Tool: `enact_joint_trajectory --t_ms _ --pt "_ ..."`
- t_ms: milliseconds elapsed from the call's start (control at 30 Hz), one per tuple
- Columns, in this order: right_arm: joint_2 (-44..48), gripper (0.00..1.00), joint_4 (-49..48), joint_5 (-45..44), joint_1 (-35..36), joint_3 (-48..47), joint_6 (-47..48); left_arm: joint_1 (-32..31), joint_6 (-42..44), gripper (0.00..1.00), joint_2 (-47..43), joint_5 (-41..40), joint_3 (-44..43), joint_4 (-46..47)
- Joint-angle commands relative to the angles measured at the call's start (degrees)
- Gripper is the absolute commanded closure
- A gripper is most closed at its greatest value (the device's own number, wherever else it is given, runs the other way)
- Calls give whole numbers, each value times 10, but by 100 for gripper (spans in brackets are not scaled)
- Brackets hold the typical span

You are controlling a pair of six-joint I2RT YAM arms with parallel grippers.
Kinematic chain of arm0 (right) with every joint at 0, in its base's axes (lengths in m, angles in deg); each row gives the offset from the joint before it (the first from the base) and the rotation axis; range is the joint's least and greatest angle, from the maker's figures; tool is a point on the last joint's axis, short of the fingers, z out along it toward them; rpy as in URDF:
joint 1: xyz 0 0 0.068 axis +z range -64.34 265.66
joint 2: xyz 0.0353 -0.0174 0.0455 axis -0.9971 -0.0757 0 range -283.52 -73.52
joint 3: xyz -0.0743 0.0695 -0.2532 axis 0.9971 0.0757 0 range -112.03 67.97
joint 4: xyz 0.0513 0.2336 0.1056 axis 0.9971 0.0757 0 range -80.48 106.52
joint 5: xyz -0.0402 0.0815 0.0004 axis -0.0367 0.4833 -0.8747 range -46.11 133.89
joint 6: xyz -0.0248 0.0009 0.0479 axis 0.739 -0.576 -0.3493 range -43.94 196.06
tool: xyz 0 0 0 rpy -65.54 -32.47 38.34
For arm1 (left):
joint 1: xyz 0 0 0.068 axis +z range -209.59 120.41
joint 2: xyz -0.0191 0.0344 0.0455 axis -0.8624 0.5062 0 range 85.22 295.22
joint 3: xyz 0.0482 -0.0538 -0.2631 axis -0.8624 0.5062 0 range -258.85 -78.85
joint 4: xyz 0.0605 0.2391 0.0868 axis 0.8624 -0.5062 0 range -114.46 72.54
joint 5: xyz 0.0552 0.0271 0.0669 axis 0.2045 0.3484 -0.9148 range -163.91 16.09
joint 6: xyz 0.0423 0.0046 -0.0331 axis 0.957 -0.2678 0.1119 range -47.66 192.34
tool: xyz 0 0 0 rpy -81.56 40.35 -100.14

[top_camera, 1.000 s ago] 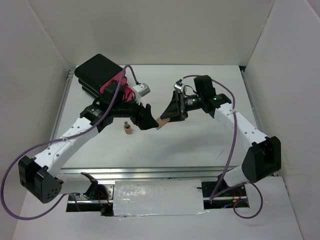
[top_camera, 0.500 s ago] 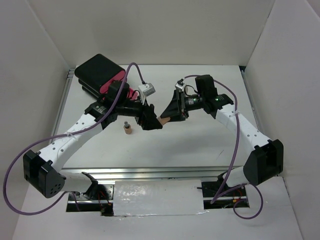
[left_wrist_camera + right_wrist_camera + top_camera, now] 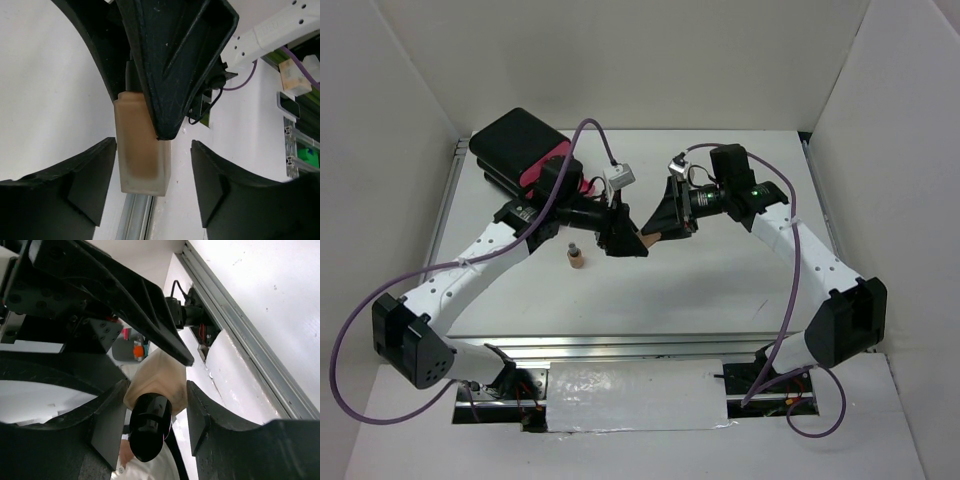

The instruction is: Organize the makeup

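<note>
My right gripper is shut on a tan bottle with a dark cap and holds it in the air over the table's middle. In the right wrist view the bottle sits between my fingers, with its cap toward the camera. My left gripper is open with its jaws on either side of the bottle's base; a gap shows on the bottle's right side. A second small tan bottle stands upright on the table. The compacts and packets are out of view.
A large black box with pink drawer fronts stands at the back left, behind my left arm. White walls enclose the table on three sides. A metal rail runs along the near edge.
My left gripper has moved right and closed in around the base of the bottle that my right gripper holds. The right gripper has shifted only slightly.
</note>
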Motion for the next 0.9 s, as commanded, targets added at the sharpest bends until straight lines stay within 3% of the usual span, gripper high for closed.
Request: enact_joint_trajectory --t_ms 0,133,300,433,533,567,600,667,733,867 --pt "0 73 -9 48 5 -25 25 -2 0 28 19 61 -18 9" --pt "0 72 -31 68 5 -21 28 -2 -8 29 14 80 -11 23" --pt "-4 72 -43 92 5 -24 39 -2 -19 51 13 98 -11 34" --pt "-10 72 -25 95 5 -35 56 -2 -29 54 16 103 -16 43" --pt "-11 70 -19 99 5 -38 68 -1 -29 70 19 100 -24 39" --pt "-9 66 -21 98 6 -36 68 -1 -21 80 24 100 -33 26" --pt "-6 63 -28 101 5 -33 67 -1 -19 84 26 98 -36 20" --pt "-1 33 -36 95 5 -29 60 -1 -3 95 34 91 -51 -5" --pt "8 1 -49 78 -1 -21 45 -1 8 99 36 74 -60 -25" --pt "36 0 -100 31 -43 27 -22 2 35 100 24 29 -69 -49"
